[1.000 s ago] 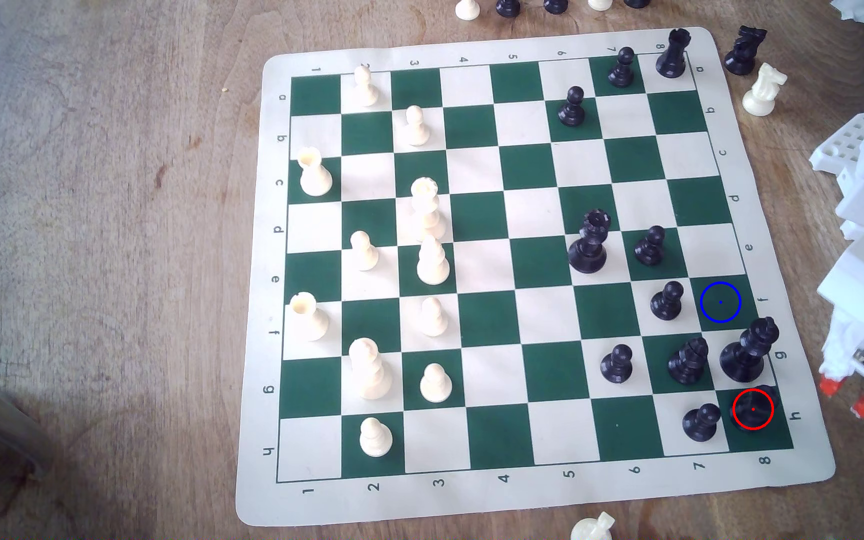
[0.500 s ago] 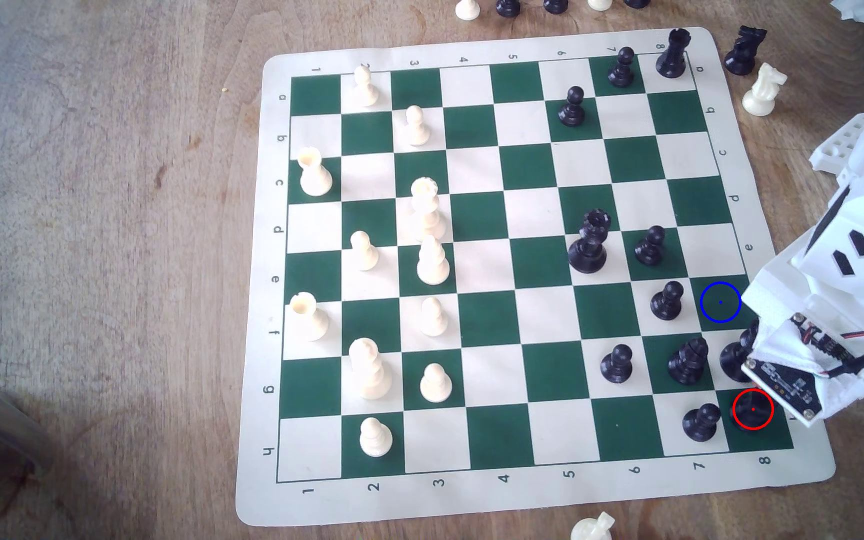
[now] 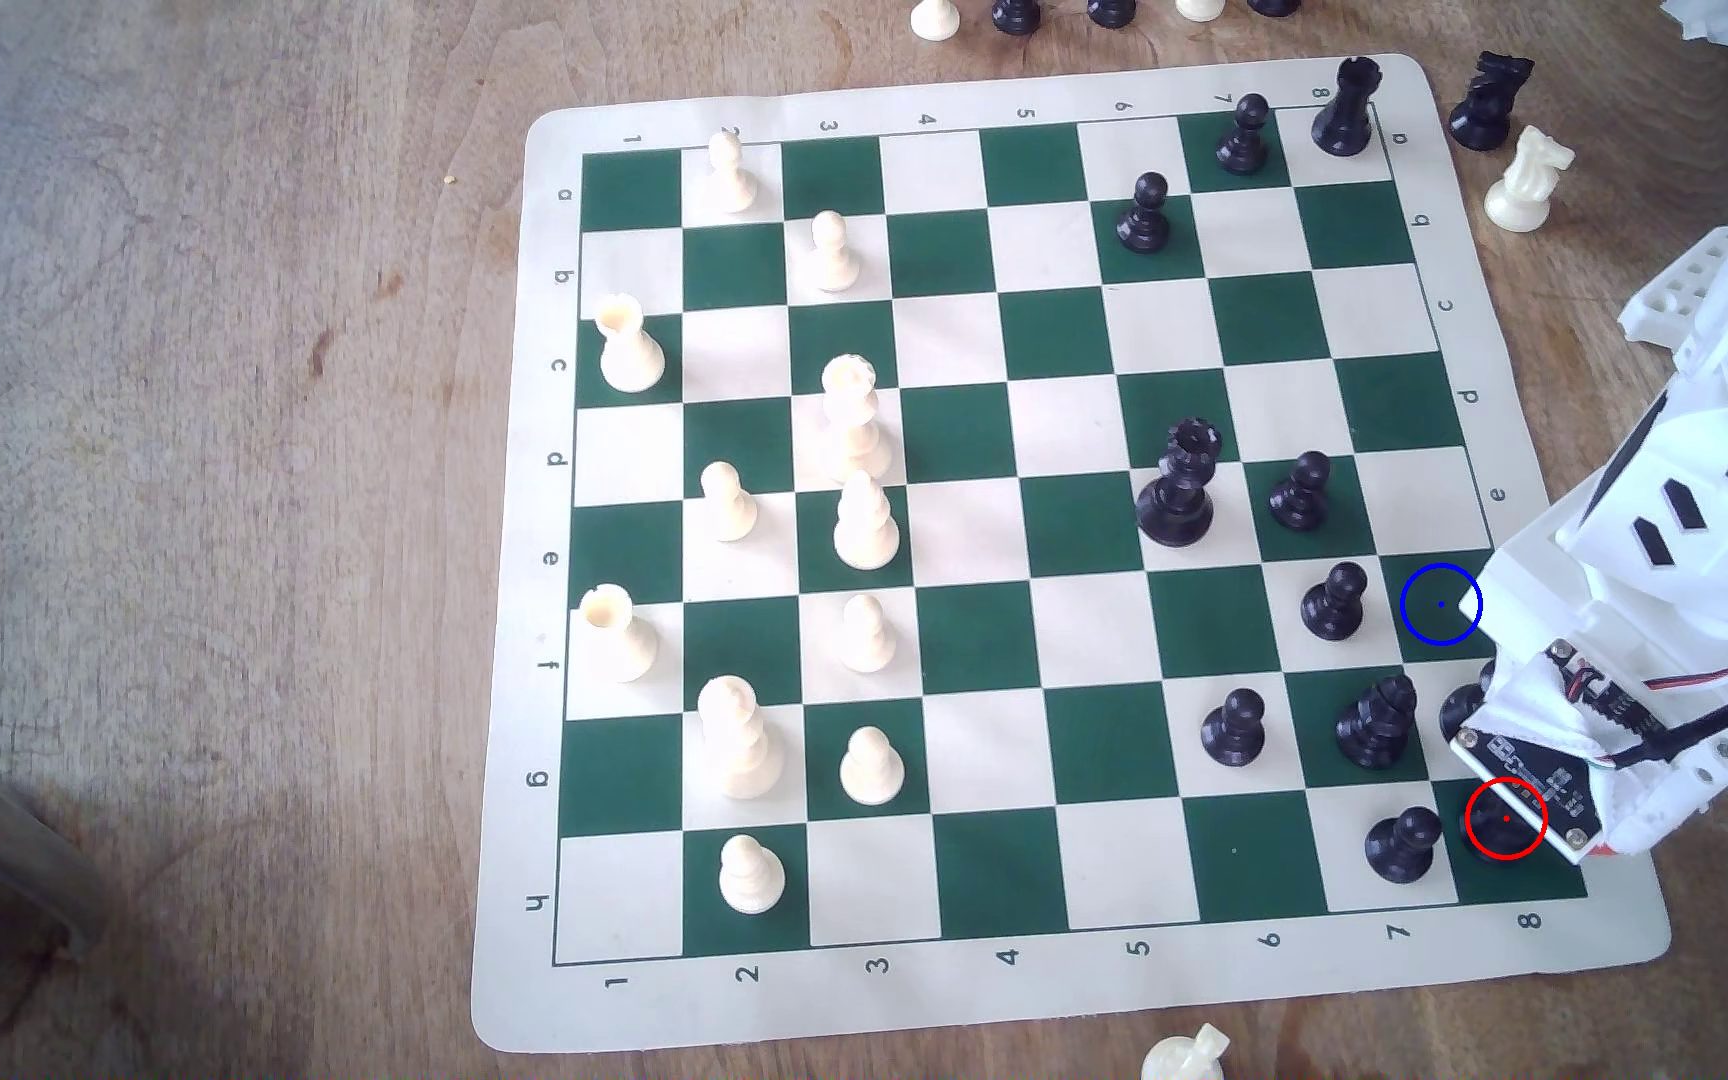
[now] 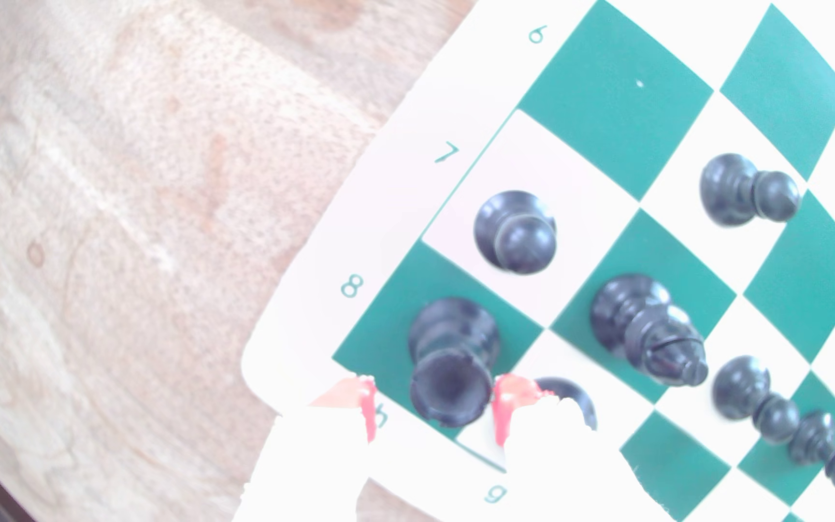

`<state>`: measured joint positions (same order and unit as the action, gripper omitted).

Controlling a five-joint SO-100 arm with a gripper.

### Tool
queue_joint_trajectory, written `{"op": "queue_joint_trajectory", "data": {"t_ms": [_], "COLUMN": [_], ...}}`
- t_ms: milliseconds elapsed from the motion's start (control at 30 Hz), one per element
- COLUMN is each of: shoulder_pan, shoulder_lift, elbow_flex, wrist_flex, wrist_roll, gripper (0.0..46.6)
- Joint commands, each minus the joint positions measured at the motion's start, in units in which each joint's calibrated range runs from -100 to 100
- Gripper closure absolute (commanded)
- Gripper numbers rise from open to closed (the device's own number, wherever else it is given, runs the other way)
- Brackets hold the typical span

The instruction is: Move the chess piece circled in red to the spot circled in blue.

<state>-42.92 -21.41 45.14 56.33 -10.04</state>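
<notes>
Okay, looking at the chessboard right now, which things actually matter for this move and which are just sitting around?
Part of the job:
- black rook on the red-ringed corner square
- blue-ringed green square, its target
- gripper, open, its red-tipped fingers either side of the rook's top

Just lying about:
- black pawn next to the rook
- black bishop
- white pieces across the board, such as a pawn
- captured knights off the mat

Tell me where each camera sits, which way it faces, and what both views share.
Exterior view: off the arm, high above the wooden table, looking down on the chessboard; the white arm enters from the exterior view's right, over the board's h8 corner.
Wrist view: on the wrist, looking down past the red-tipped gripper, its open jaws on either side of the rook.
Shared: the rook on the corner square and the black pawn beside it.
</notes>
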Motion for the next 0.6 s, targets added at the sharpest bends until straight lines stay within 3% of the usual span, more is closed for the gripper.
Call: {"op": "queue_joint_trajectory", "data": {"t_ms": [0, 567], "shoulder_pan": [0.49, 0.8], "shoulder_lift": [-0.15, 2.05], "elbow_flex": [0.01, 2.55], "wrist_flex": [-1.79, -4.9], "wrist_roll": [-0.1, 0.05], "gripper": [33.5, 34.7]}}
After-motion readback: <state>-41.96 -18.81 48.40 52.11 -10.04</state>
